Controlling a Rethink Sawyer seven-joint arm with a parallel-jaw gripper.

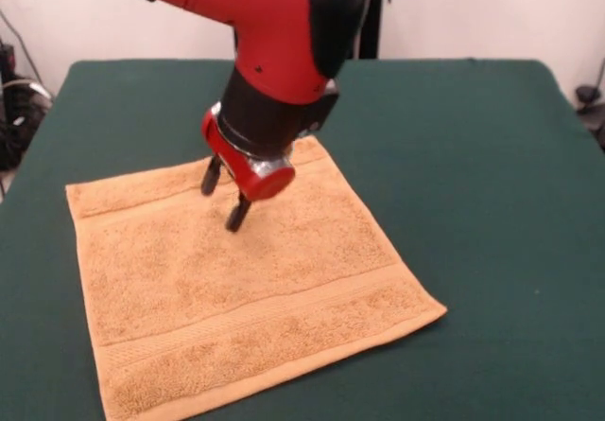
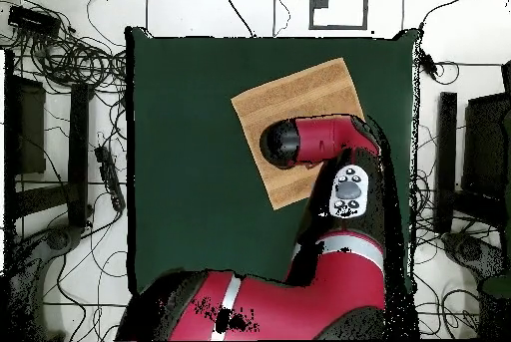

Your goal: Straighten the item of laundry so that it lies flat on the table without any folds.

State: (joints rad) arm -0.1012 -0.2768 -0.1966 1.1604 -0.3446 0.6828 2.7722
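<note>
Towel: the orange-tan terry towel point(image 1: 246, 289) lies spread flat on the worktop point(image 1: 492, 184), all four corners out, no visible folds; its edges sit at an angle to the worktop's edges.
Towel markings: one woven band stripe runs along the side nearest the front camera, a second along the opposite side.
Towel position (overhead view): the towel point(image 2: 299, 99) lies in the upper right part of the green worktop point(image 2: 180, 159), partly covered by the arm.
Arm: the red and black arm point(image 1: 274, 24) comes down over the towel's far half.
Jaws point(image 1: 225, 199): released; two dark fingers point(image 1: 212, 176) stand apart with nothing between them.
Jaws relative to towel: the fingertips are over the far-central area of the cloth, just at or just above its surface; contact cannot be confirmed. No cloth is pinched or lifted.
Overhead view of jaws: hidden beneath the wrist housing point(image 2: 299, 142).
</note>
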